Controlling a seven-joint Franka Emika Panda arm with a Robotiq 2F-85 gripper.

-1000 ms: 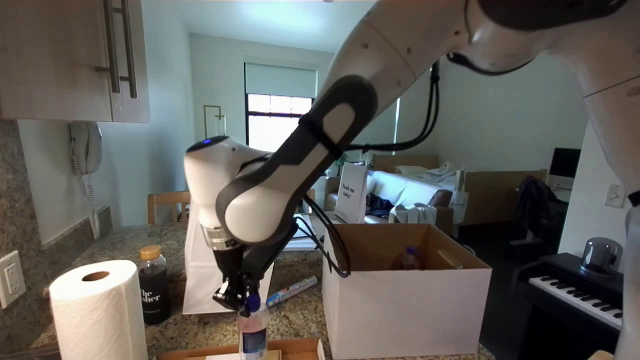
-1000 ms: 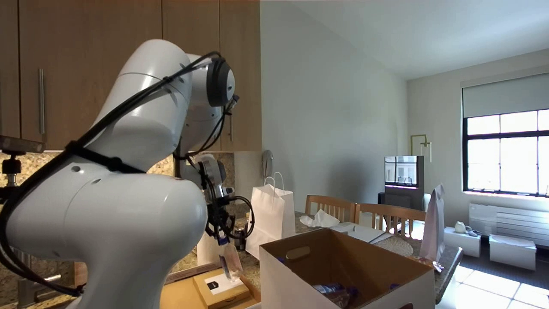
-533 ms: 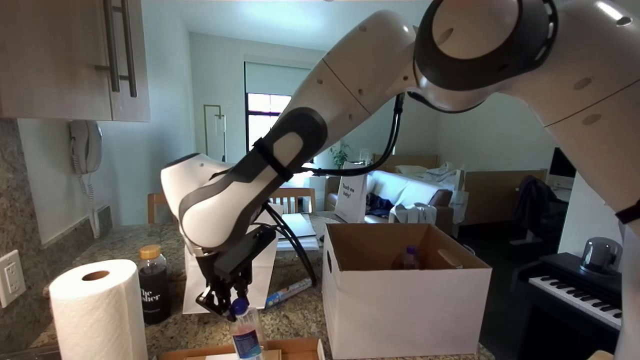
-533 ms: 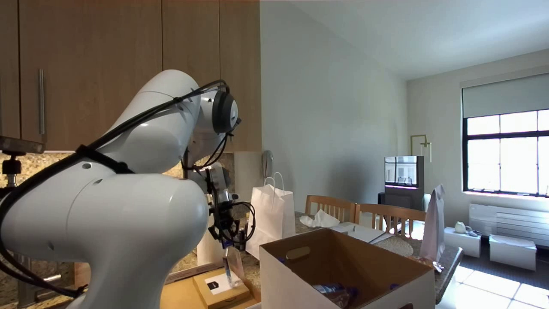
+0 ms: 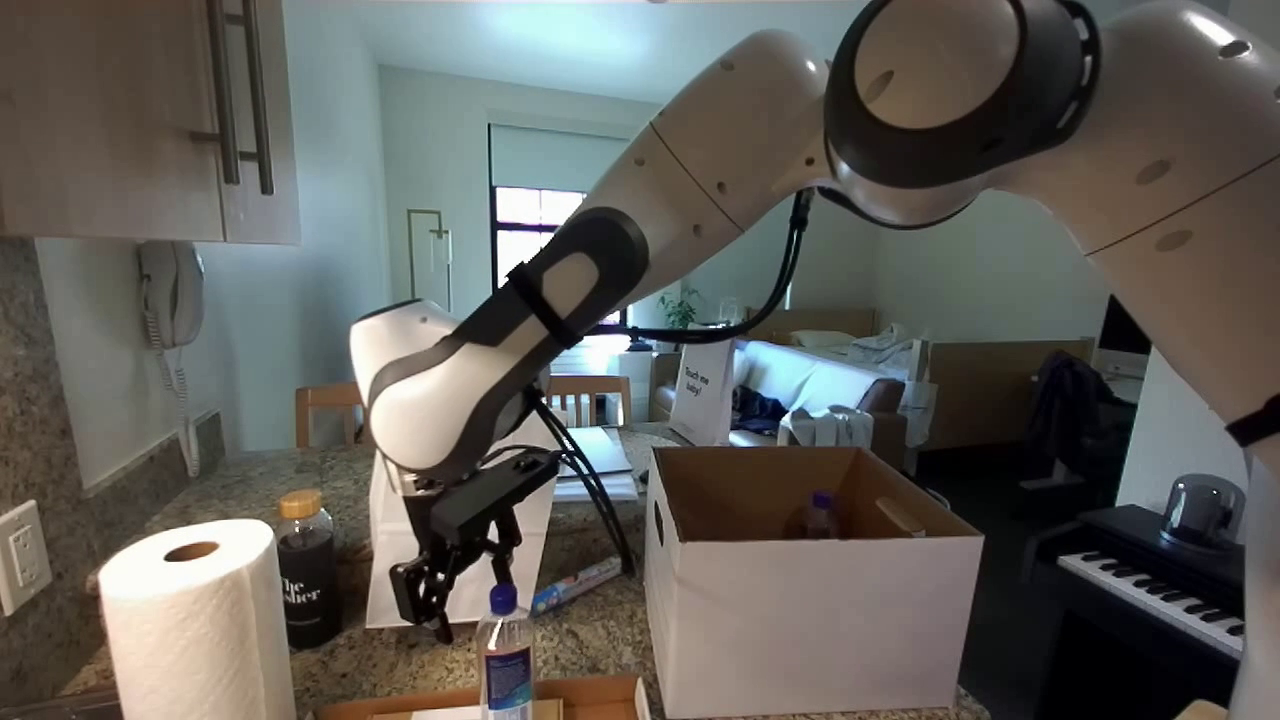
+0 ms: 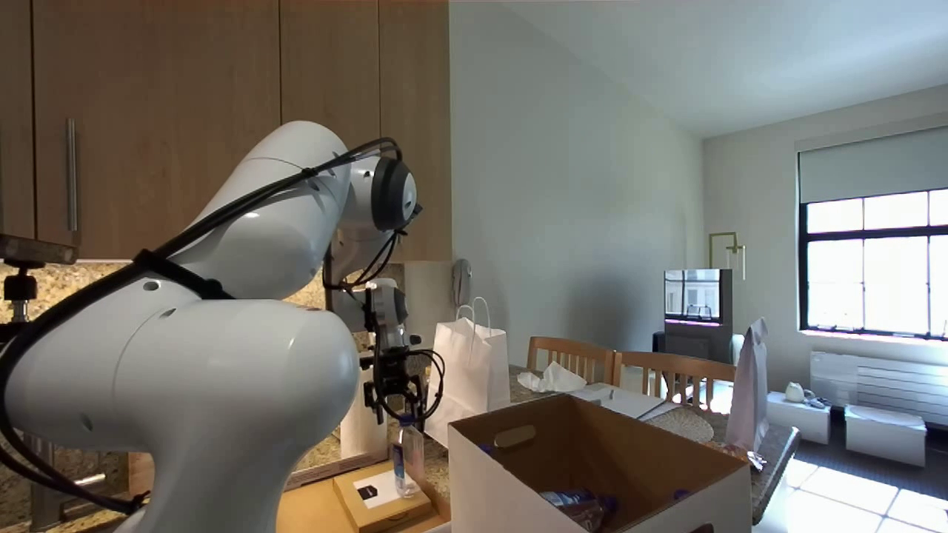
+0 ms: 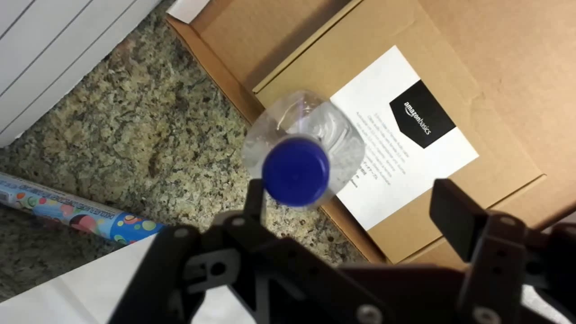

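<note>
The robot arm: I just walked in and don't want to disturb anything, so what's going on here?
A robot arm reaches over a counter, its fingers spread wide near the blue cap of a clear bottle and gripping nothing. Whether one finger touches the cap is hard to tell. The bottle stands upright, apparently on a small amazonbasics box lying in a shallow cardboard tray. Beside the tray is a large white box with at least one more bottle inside.

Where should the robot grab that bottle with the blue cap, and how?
Probably by the blue cap, from above: the bottle stands upright, with its round cap on top, narrower than the rest. The open gripper could centre over it before closing.
</note>
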